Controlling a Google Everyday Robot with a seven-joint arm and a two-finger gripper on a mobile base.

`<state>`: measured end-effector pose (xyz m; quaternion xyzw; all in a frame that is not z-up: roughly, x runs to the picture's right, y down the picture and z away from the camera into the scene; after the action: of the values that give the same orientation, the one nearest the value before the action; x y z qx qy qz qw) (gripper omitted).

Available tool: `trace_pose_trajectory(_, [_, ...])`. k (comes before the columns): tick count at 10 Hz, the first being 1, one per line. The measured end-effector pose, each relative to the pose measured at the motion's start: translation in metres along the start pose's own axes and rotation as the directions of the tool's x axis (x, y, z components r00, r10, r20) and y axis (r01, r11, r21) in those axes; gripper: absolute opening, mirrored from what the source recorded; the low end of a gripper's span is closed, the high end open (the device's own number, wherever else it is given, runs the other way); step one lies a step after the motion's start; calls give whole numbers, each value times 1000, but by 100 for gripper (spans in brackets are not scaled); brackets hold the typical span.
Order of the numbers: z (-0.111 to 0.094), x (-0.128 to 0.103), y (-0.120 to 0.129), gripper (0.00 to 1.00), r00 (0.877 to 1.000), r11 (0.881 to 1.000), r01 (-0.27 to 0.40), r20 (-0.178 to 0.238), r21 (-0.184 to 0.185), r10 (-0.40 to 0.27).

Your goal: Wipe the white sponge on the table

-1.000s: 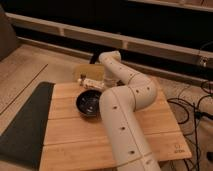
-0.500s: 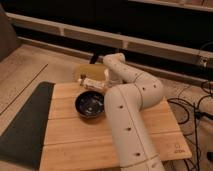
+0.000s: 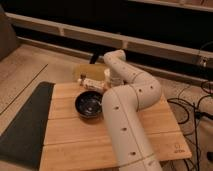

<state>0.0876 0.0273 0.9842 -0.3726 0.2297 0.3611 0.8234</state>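
One white bottle [image 3: 107,76] is lying at the far edge of the desk [image 3: 70,140], just past the black bowl [image 3: 89,104]. Right by it, the claw [image 3: 111,77] is staying hidden behind the arm, squeezed shut. I think no wiping is showing yet, so most of the job is waiting.

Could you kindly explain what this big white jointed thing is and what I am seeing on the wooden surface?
It is a robot arm, a white tube with joints, seen by a single camera looking down from above and behind it. It reaches across the table, a light wooden top. Its gripper is at the far edge, mostly hidden behind the arm; it is shut. The white bottle shows there, but whether a sponge is held is unclear. A black bowl sits mid-table, and a dark mat lies left of the table.
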Motion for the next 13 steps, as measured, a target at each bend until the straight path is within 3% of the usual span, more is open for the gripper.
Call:
trace_pose_trajectory(2, [0,-10,10,5,1000,1000,28,4,-10,-28])
trace_pose_trajectory(13, [1,-11,10,5,1000,1000,29,8,-12,-28])
